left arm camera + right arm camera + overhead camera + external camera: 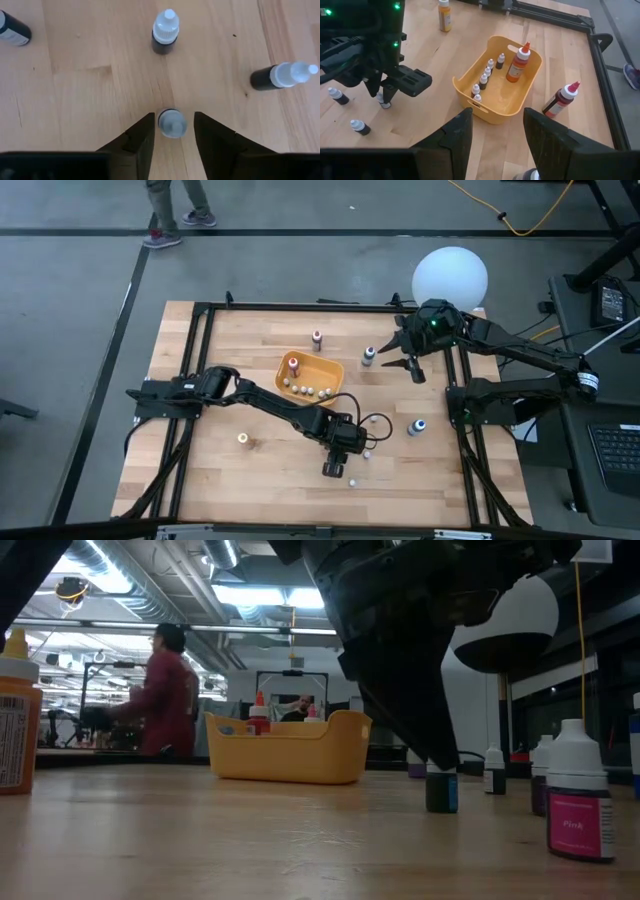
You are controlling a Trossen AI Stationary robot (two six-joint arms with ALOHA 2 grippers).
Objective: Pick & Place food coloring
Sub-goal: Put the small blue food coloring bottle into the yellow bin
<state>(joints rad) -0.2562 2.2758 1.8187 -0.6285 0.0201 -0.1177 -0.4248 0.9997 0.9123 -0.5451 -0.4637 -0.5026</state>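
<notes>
My left gripper (173, 116) is open and low over the table's near middle (337, 468). Its fingers stand on either side of a tiny upright dropper bottle with a white cap (172, 123), with a narrow gap on each side. The bottle's base is on the wood (441, 790). More tiny bottles stand or lie around it (165, 32) (282, 75) (12, 29). The orange tray (325, 368) sits at the table's middle and holds several tiny bottles (483, 80) and a taller red-tipped bottle (518, 62). My right gripper (497, 112) is open and waits near the far right (412, 370).
Loose bottles stand about the table: a maroon-topped one (317, 338) beyond the tray, one (369, 357) to the tray's right, a blue-topped one (417, 426), an orange one (243, 439) on the left, a pink-labelled one (580, 805). A person (168, 690) walks behind the table. A black frame (205, 380) rims the tabletop.
</notes>
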